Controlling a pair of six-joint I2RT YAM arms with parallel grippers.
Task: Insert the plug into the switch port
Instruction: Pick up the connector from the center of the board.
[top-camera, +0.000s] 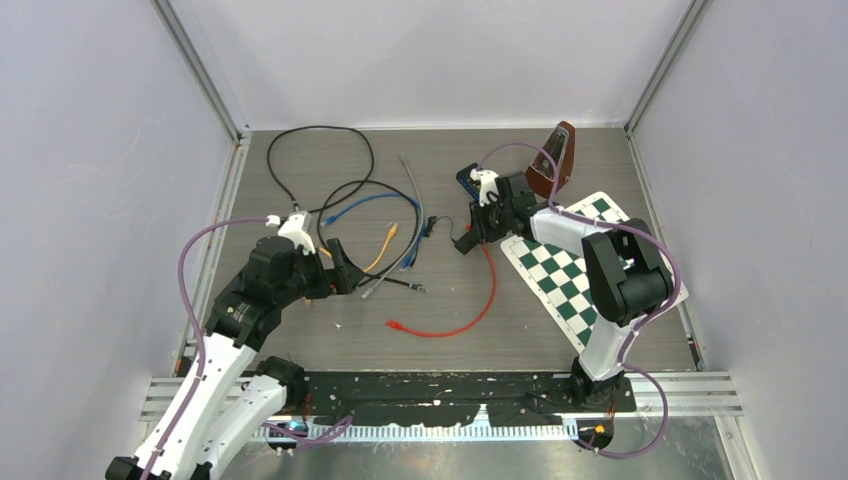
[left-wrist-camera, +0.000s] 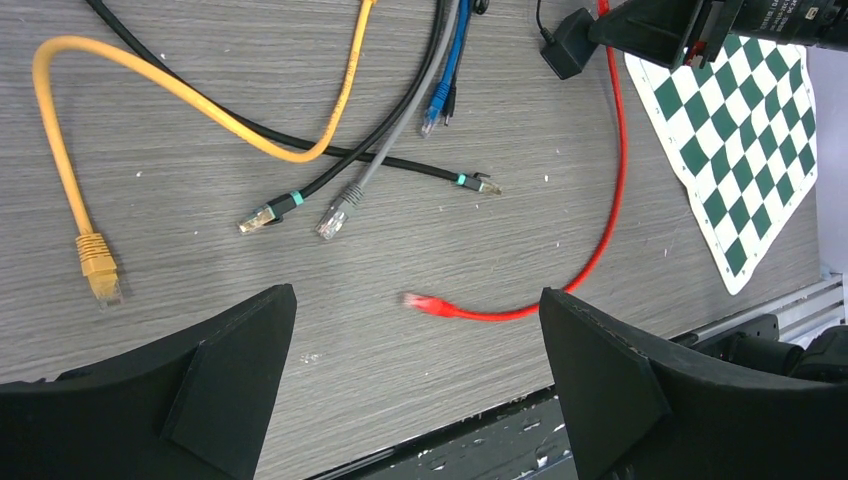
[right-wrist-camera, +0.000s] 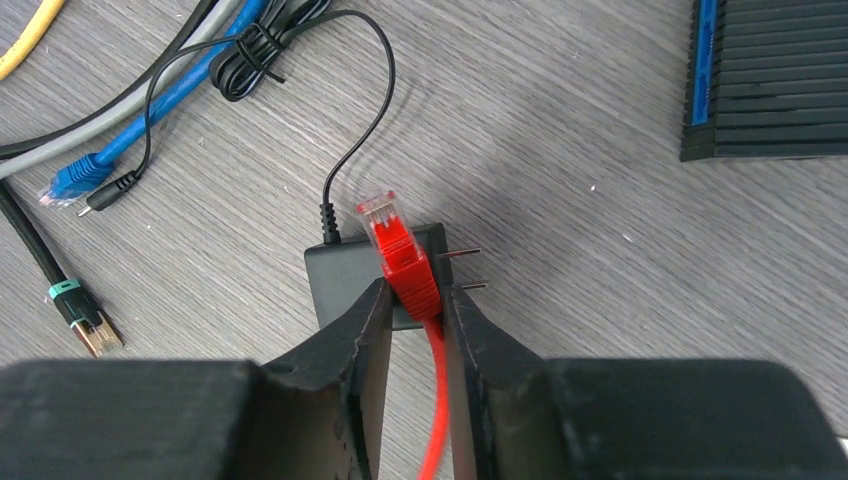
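My right gripper (right-wrist-camera: 415, 300) is shut on the red plug (right-wrist-camera: 398, 250), whose clear tip points away from the fingers. The plug hangs over a black power adapter (right-wrist-camera: 340, 275). The black switch (right-wrist-camera: 770, 80), with a blue strip, lies apart at the upper right of the right wrist view. From above, the right gripper (top-camera: 478, 232) sits just in front of the switch (top-camera: 467, 180), and the red cable (top-camera: 480, 300) trails toward me. My left gripper (left-wrist-camera: 415, 300) is open above the table, behind and left of the cable's loose red end (left-wrist-camera: 432, 305).
Yellow (left-wrist-camera: 95, 265), grey (left-wrist-camera: 335, 220), blue (left-wrist-camera: 437, 105) and black (left-wrist-camera: 262, 215) cables lie tangled left of centre. A green checkered mat (top-camera: 565, 270) lies at the right, with a brown metronome (top-camera: 556, 160) behind it. Walls enclose the table.
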